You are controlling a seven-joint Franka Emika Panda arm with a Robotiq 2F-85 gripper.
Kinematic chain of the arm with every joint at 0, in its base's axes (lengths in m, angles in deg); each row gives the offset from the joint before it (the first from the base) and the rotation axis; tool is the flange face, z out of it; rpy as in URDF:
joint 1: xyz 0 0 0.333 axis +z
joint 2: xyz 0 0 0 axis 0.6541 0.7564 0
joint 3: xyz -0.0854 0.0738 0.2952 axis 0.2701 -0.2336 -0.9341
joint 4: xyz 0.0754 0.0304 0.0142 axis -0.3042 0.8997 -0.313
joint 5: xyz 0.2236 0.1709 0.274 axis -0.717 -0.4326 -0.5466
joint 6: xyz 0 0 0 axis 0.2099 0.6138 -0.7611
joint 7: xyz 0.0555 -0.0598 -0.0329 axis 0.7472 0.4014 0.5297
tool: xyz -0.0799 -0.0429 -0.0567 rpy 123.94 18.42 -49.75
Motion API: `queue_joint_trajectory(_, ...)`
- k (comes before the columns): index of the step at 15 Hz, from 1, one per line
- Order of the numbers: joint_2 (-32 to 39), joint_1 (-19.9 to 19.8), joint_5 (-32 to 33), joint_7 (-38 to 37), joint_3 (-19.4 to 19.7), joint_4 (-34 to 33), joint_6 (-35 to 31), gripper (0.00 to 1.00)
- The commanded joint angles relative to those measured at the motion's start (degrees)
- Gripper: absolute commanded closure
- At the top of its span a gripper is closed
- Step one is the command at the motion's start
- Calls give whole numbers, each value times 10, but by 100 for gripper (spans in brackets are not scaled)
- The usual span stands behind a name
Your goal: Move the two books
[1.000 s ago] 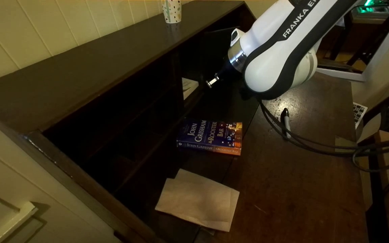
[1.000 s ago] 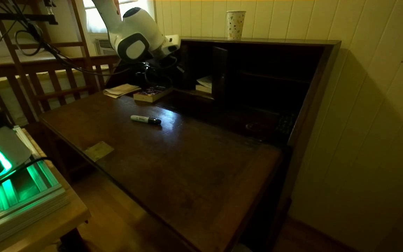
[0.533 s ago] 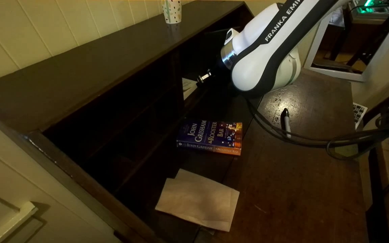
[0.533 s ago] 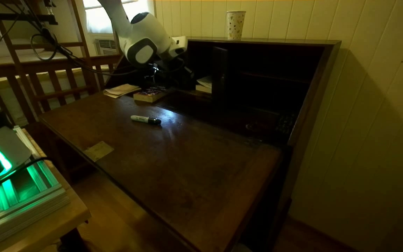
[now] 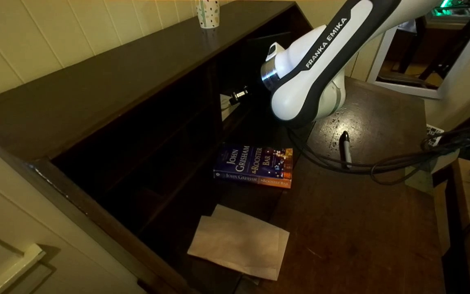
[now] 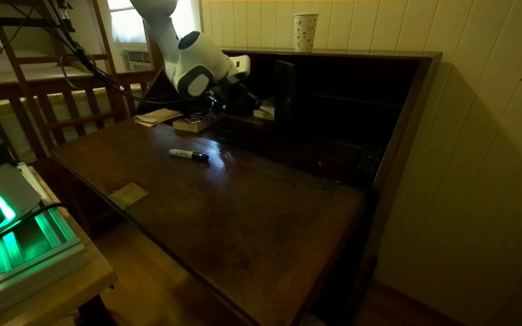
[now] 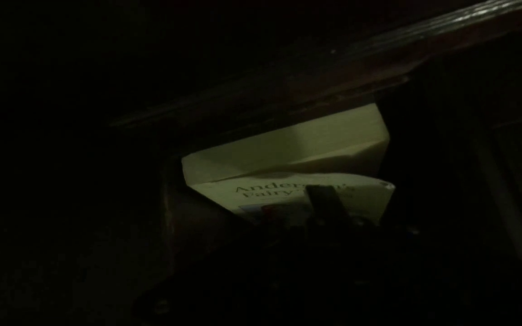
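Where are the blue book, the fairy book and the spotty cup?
Blue book (image 5: 253,165): in an exterior view, on the front cover.
Fairy book (image 7: 283,153): in the wrist view, on the page edges.
Spotty cup (image 6: 305,32): in an exterior view, on its side.

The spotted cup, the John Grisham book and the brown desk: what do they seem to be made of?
Spotted cup: probably matte paper, given its printed flecks, though plastic is possible.
John Grisham book: paper, with a smooth printed cover, probably card; pale page edges show in an exterior view.
Brown desk: likely varnished wood; its top throws back a bright glare.
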Motion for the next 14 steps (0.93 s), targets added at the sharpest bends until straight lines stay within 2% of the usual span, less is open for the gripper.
queue_joint_trajectory(1,46,3,111,-100,26,-41,-38,100)
queue_joint_trajectory(4,72,2,166,-152,40,-66,-58,100)
queue_joint_trajectory(9,100,3,191,-190,53,-102,-63,100)
queue_joint_trajectory(14,89,7,179,-198,61,-109,17,100)
